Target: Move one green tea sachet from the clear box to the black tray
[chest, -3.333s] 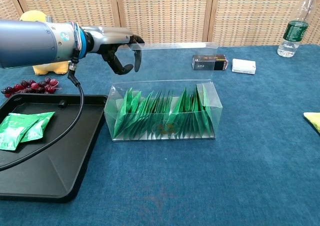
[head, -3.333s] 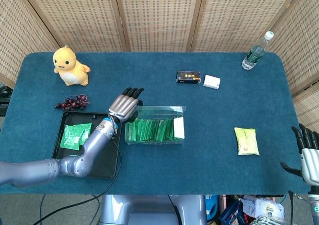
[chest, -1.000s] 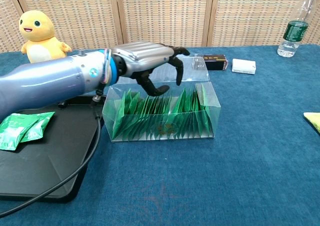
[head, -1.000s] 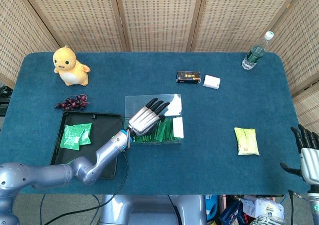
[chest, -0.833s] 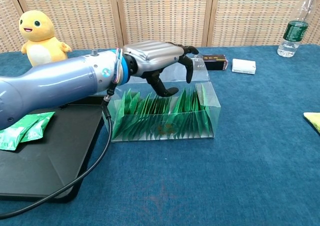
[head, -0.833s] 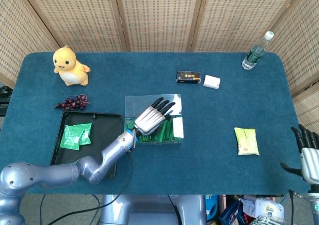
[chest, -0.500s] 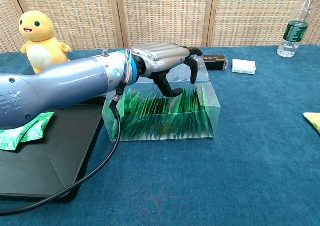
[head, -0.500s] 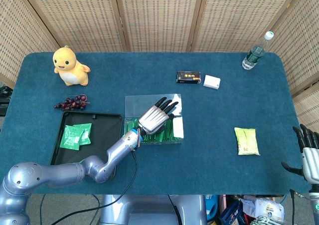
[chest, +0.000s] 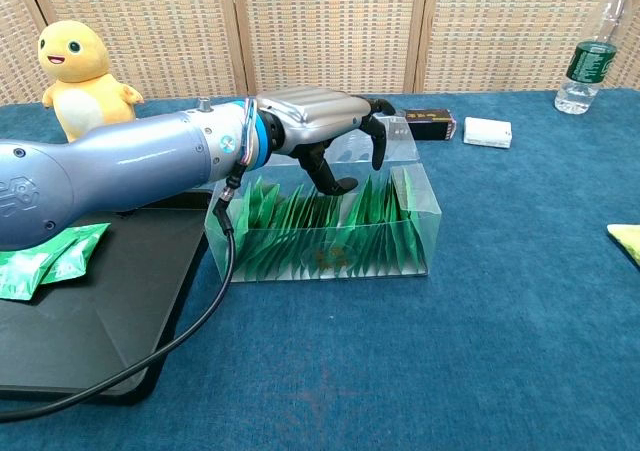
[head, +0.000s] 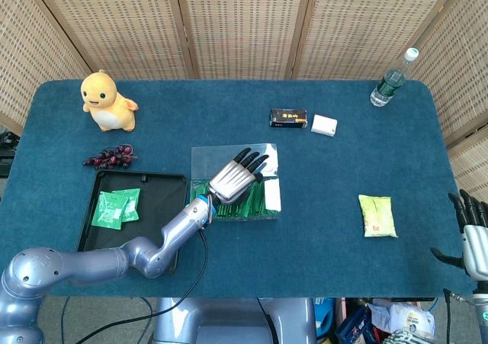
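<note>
The clear box point(head: 268, 199) point(chest: 415, 231) stands mid-table with its lid tipped open behind it, packed with upright green tea sachets point(head: 248, 200) point(chest: 300, 236). My left hand point(head: 235, 176) point(chest: 320, 116) hovers over the box's middle, fingers apart and curved downward, holding nothing. The thumb points into the box above the sachets. The black tray point(head: 156, 207) point(chest: 110, 321) lies left of the box and holds two green sachets point(head: 114, 207) point(chest: 45, 256). My right hand point(head: 473, 241) waits at the table's near right corner, fingers spread and empty.
A yellow plush toy point(head: 107, 100) and dark grapes point(head: 110, 158) sit behind the tray. A small black box point(head: 288, 117), a white box point(head: 324, 125) and a water bottle point(head: 393, 78) stand at the back right. A yellow-green packet point(head: 377, 215) lies on the right.
My left hand came from the box's left end to above its middle, lowering toward the sachets. In the last half second it barely shifted. The right hand stayed put.
</note>
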